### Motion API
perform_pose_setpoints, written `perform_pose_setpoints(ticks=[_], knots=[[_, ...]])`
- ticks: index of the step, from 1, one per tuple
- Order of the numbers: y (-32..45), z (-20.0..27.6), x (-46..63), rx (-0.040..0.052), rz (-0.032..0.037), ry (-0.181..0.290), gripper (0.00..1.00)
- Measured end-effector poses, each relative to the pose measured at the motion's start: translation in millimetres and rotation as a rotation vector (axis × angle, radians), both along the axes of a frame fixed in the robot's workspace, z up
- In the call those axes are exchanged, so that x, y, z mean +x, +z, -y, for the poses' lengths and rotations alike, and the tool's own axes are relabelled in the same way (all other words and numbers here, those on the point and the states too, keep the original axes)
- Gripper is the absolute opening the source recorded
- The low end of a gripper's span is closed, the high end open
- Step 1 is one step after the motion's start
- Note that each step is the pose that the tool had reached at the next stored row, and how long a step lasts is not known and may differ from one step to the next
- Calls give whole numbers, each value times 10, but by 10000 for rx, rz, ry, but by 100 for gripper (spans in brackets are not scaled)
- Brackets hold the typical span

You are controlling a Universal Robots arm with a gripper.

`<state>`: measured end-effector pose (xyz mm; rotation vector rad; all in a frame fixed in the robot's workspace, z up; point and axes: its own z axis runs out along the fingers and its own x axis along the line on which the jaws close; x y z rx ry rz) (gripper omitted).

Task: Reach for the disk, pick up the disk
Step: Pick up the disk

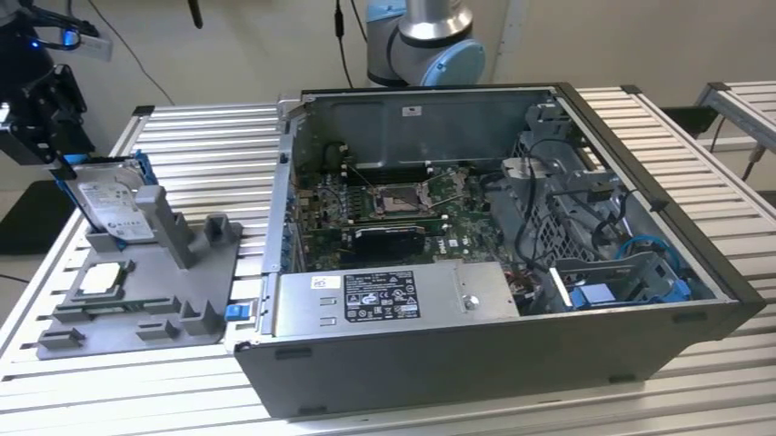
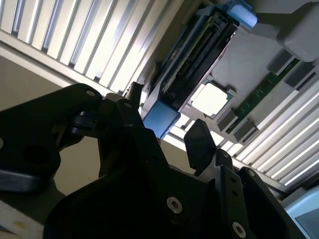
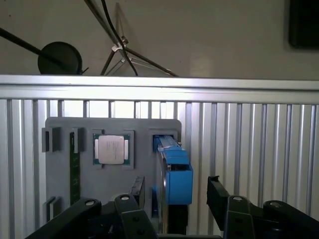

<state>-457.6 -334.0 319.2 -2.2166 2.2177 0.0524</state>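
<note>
1 disk (image 3: pixel 169 147), 1 chip (image 3: pixel 112 149), both on grey fixture (image 3: pixel 139 129). My gripper (image 3: pixel 176 184) spread wide, disk's blue end btwn fingers.

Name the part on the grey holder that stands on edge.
The disk, blue-framed, stands on edge; the chip beside it lies flat.

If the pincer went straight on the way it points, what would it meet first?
Probably the disk: its blue-framed edge stands dead ahead, in line with the gap of the open pincer, though how far is unclear.
</note>
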Motion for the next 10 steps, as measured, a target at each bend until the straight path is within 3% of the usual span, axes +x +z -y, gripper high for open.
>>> perform_pose_setpoints(ticks=[10], knots=[[-145,0,0,-1,-1,0,100]])
